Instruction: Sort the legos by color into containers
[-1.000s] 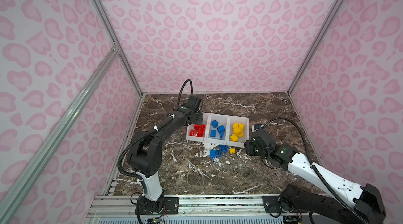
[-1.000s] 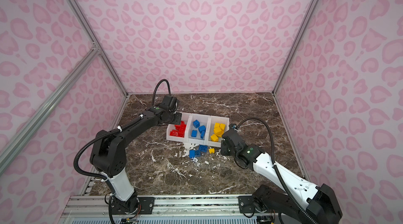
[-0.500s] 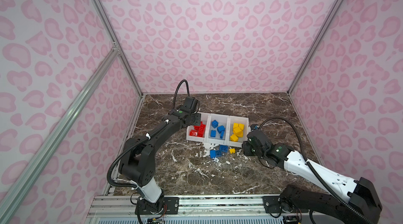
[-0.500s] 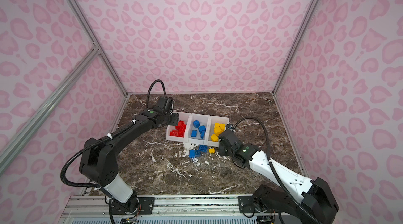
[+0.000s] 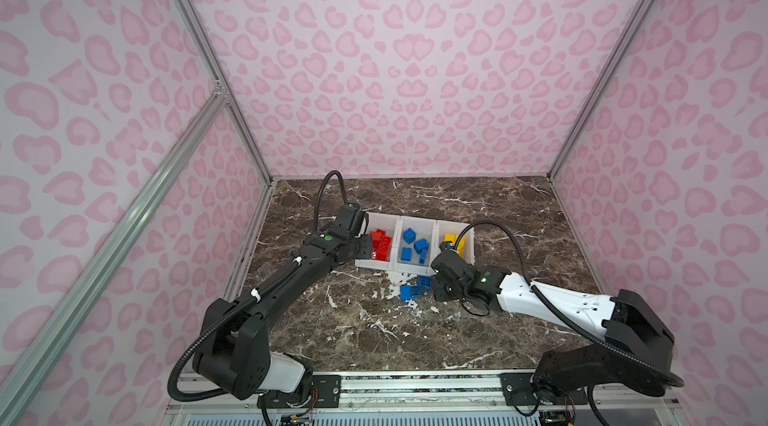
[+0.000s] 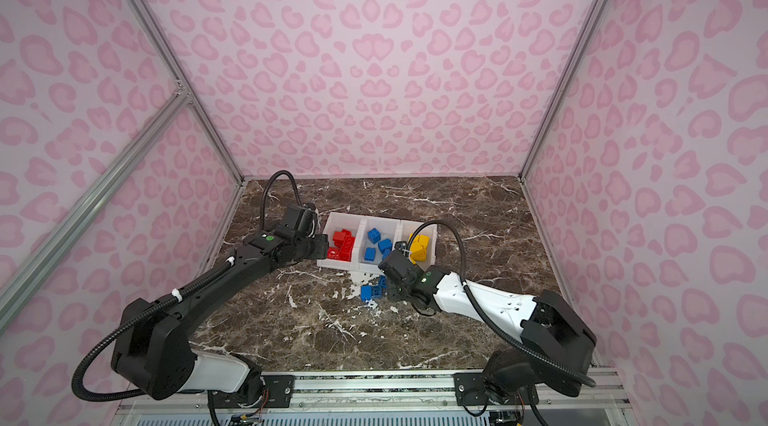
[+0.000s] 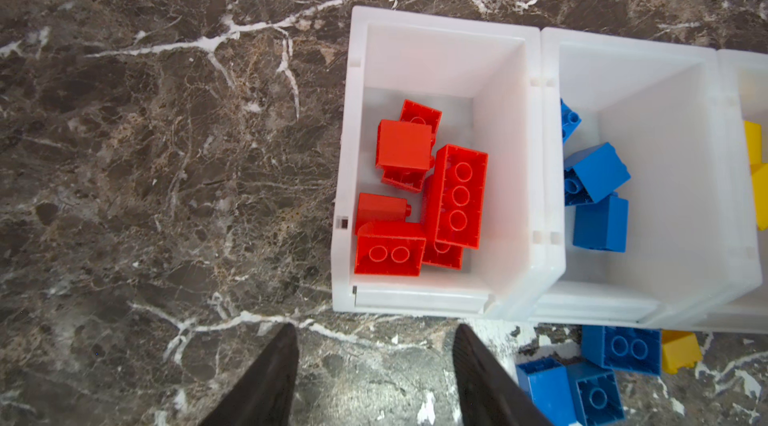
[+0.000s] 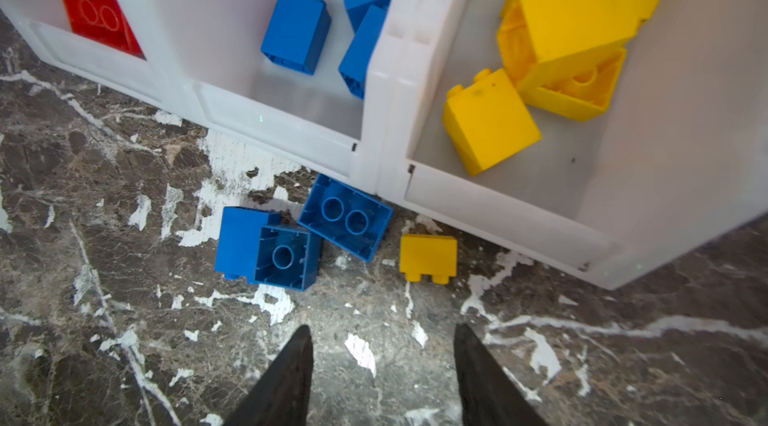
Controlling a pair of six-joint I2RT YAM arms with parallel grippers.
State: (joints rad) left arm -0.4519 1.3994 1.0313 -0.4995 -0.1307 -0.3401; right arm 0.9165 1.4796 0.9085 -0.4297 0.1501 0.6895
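Legos (image 8: 295, 29) lie mostly sorted in the three joined white containers (image 7: 436, 303): red bricks (image 7: 457, 195) in the bin at the left end, blue bricks (image 7: 598, 170) in the middle bin, and yellow bricks (image 8: 573, 21) in the bin at the right end. Loose blue bricks (image 8: 345, 216) and one small yellow brick (image 8: 428, 255) rest on the table (image 8: 124, 320), just outside the front walls of the middle and right bins.

Left jaws stand apart with nothing between them. They hang over bare table just outside the front wall of the red bin, and the red bricks lie beyond the tips, inside that bin.

Right jaws are also parted and empty above the table. The loose yellow brick lies near and ahead of their tips, with the loose blue bricks beside it. Both lie between the tips and the bins.
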